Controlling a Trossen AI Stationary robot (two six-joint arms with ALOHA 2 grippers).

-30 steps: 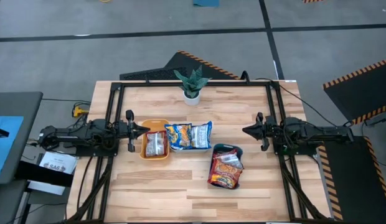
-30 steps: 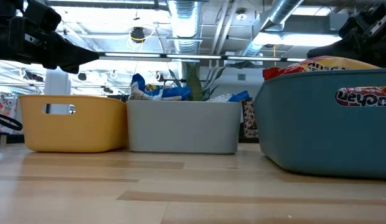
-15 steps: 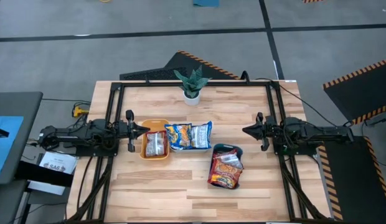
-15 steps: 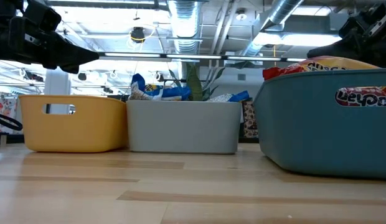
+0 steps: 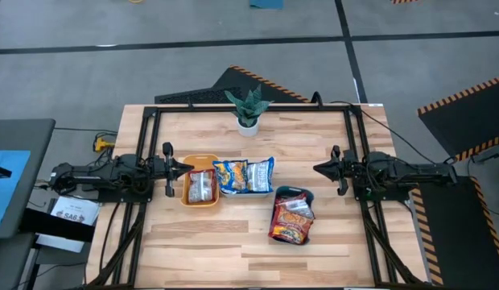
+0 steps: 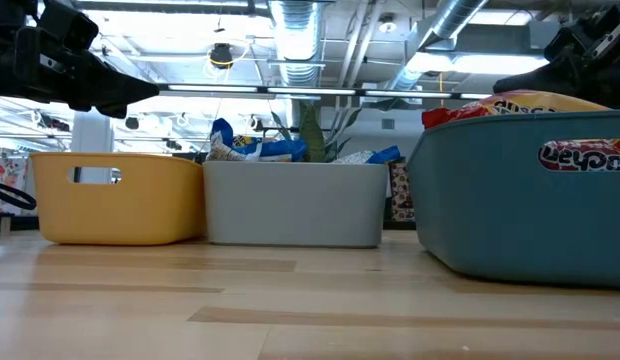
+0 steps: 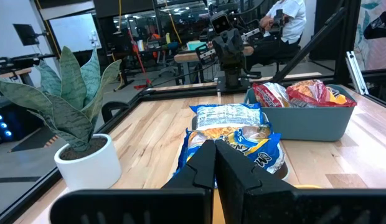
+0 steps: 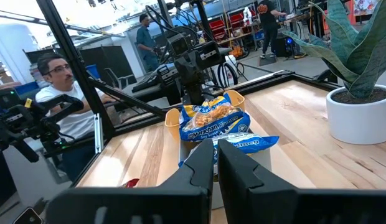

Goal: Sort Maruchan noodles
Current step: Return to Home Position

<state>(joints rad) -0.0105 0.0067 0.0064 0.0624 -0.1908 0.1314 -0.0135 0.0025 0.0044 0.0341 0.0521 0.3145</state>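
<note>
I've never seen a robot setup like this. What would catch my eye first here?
Three bins mid-table hold shiny noodles: silver-and-red packets in the orange bin, yellow-and-blue packets in the gray bin, orange-red packets in the teal bin. The left gripper and right gripper wait shut on either side; a potted plant stands at the far edge.

Mid-table, left bin point(image 6: 120, 200) and middle bin point(image 6: 290, 205) side by side, right bin point(image 6: 520, 210) nearer and rightward, noodle packets point(image 5: 245, 176) in all three; potted plant point(image 5: 248, 109) at far centre; left gripper point(image 5: 185, 167), right gripper point(image 5: 318, 168) flanking
</note>
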